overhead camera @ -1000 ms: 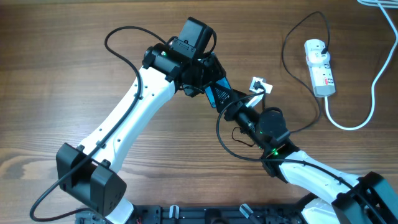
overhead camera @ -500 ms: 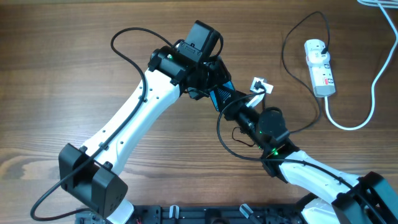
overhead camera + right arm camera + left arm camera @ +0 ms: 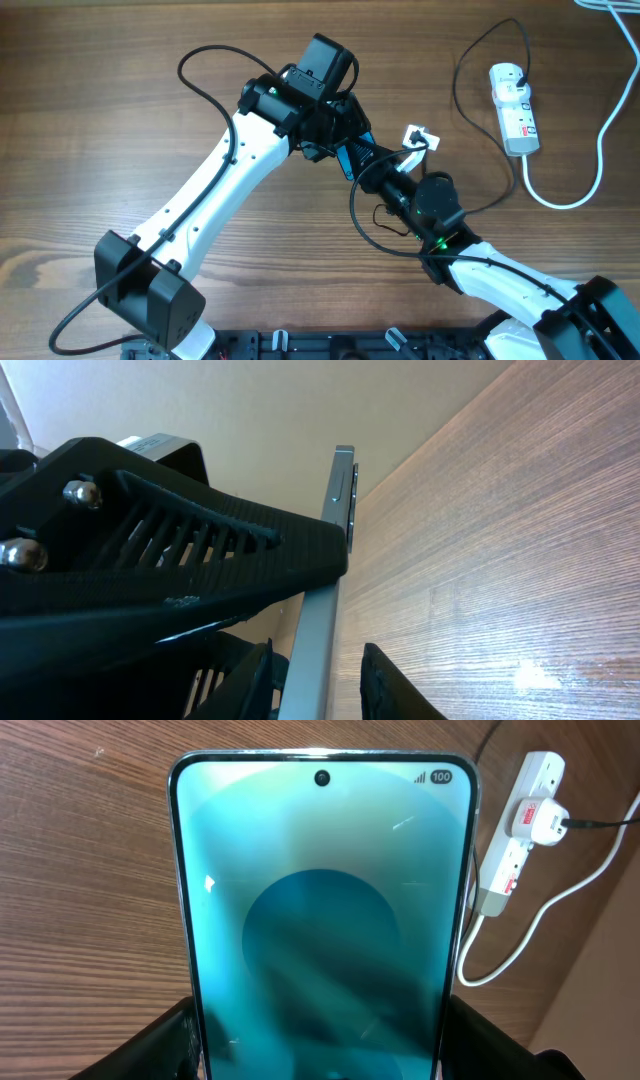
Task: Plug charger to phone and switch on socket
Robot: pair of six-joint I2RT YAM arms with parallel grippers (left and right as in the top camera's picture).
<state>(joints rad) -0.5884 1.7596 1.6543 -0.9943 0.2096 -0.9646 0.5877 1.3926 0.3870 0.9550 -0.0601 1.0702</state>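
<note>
The phone (image 3: 352, 152) hangs above the table with my left gripper (image 3: 343, 138) shut on its two long sides. In the left wrist view its turquoise screen (image 3: 320, 920) fills the frame between the dark fingers (image 3: 160, 1045). My right gripper (image 3: 373, 166) sits at the phone's lower end. In the right wrist view its two fingertips straddle the phone's thin grey edge (image 3: 325, 600), with a gap still showing on the right side. The white socket (image 3: 513, 110) lies at the far right. The charger's black cable (image 3: 458, 80) loops from it toward my right arm. The charger's plug tip is hidden.
A thick white cord (image 3: 600, 150) curls from the socket's near end to the table's right edge. A small white camera mount on my right wrist sits just right of the phone. In the left wrist view the socket (image 3: 510, 860) sits beyond the phone's top right corner.
My left arm shifted the phone slightly right and toward me early in the second, then held still. The right arm stayed at the phone's lower end.
</note>
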